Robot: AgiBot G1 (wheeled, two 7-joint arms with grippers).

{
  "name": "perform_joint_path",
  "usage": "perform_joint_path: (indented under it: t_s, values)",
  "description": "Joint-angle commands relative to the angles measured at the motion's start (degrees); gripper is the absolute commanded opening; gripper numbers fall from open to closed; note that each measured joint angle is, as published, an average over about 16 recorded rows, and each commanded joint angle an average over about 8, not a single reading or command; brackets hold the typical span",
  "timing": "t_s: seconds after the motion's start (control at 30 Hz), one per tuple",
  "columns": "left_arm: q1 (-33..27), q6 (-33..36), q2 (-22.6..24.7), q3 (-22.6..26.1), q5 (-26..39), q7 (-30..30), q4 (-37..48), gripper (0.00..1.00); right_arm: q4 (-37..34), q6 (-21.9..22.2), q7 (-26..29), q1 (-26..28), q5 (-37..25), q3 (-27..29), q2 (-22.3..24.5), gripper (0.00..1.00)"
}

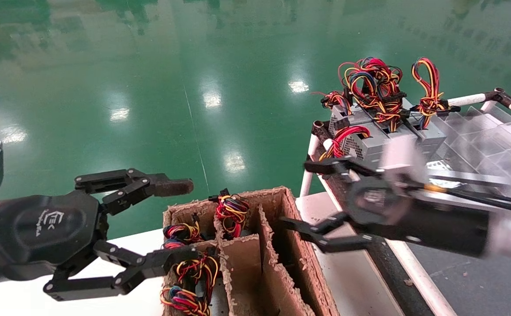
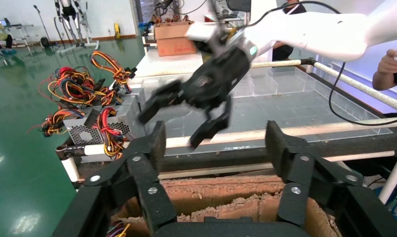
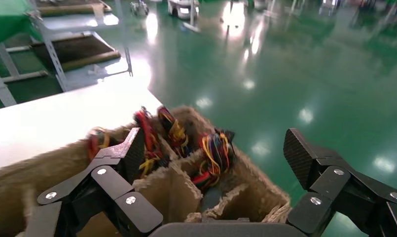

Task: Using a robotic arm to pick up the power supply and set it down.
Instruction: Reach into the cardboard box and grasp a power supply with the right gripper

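Both black grippers hung with jaws spread wide, holding nothing, over a frayed cardboard box.

In the head view, the robotic arm's gripper [image 1: 297, 195], black with a silver-grey wrist block, reached in from the right between the ragged brown divided cardboard box [image 1: 282, 245] on the white table [image 1: 352, 281] and the silver-grey perforated metal power supply [image 1: 361, 142], which sat with near-identical units on a neighbouring pipe-framed rack, coloured wire bundles looping above. The left gripper [image 1: 187, 221] hovered at the box's left. In the left wrist view, the right gripper [image 2: 169, 123] hung above the rack's clear tray [image 2: 295, 98]. In the right wrist view, its linkage fingers [image 3: 127, 158] straddled the box's wire-stuffed compartments [image 3: 211, 158].
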Motion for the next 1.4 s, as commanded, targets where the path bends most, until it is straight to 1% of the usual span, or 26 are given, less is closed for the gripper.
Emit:
perform_joint_path:
  t_s: [0.03, 0.07, 0.1, 0.2, 0.33, 0.37, 0.4, 0.57, 0.77, 1.0, 1.4]
  values:
    - [0.0, 0.0, 0.0, 0.0, 0.0, 0.0, 0.0, 1.0, -2.2, 1.6, 0.8, 2.1, -3.5, -2.0, -2.5, 1.0]
    - [0.0, 0.0, 0.0, 0.0, 0.0, 0.0, 0.0, 1.0, -3.4, 1.4, 1.4, 3.3, -4.7, -3.0, -3.7, 1.0]
    - [0.0, 0.0, 0.0, 0.0, 0.0, 0.0, 0.0, 1.0, -4.6, 1.2, 1.8, 4.5, -6.0, -4.0, -4.9, 0.93]
    - [0.0, 0.0, 0.0, 0.0, 0.0, 0.0, 0.0, 1.0, -8.2, 0.9, 1.7, 7.5, -9.0, -6.3, -8.1, 0.57]
    - [0.0, 0.0, 0.0, 0.0, 0.0, 0.0, 0.0, 1.0, -12.7, 1.0, -0.6, 10.2, -11.6, -8.0, -11.9, 0.07]
    - [0.0, 0.0, 0.0, 0.0, 0.0, 0.0, 0.0, 1.0, -13.7, 1.2, -1.2, 10.7, -12.1, -8.3, -12.7, 0.01]
    - [0.0, 0.0, 0.0, 0.0, 0.0, 0.0, 0.0, 1.0, -14.8, 1.3, -1.9, 11.1, -12.6, -8.6, -13.5, 0.0]
    - [0.0, 0.0, 0.0, 0.0, 0.0, 0.0, 0.0, 1.0, -19.2, 1.7, -4.7, 12.8, -14.4, -9.8, -16.9, 0.0]
    - [0.0, 0.0, 0.0, 0.0, 0.0, 0.0, 0.0, 1.0, -22.0, 2.7, -8.3, 13.6, -15.9, -10.5, -19.1, 0.0]
    - [0.0, 0.0, 0.0, 0.0, 0.0, 0.0, 0.0, 1.0, -23.2, 3.3, -10.0, 13.5, -16.7, -10.8, -19.7, 0.0]
    - [0.0, 0.0, 0.0, 0.0, 0.0, 0.0, 0.0, 1.0, -22.6, 3.9, -10.9, 12.4, -17.0, -10.9, -19.1, 0.0]
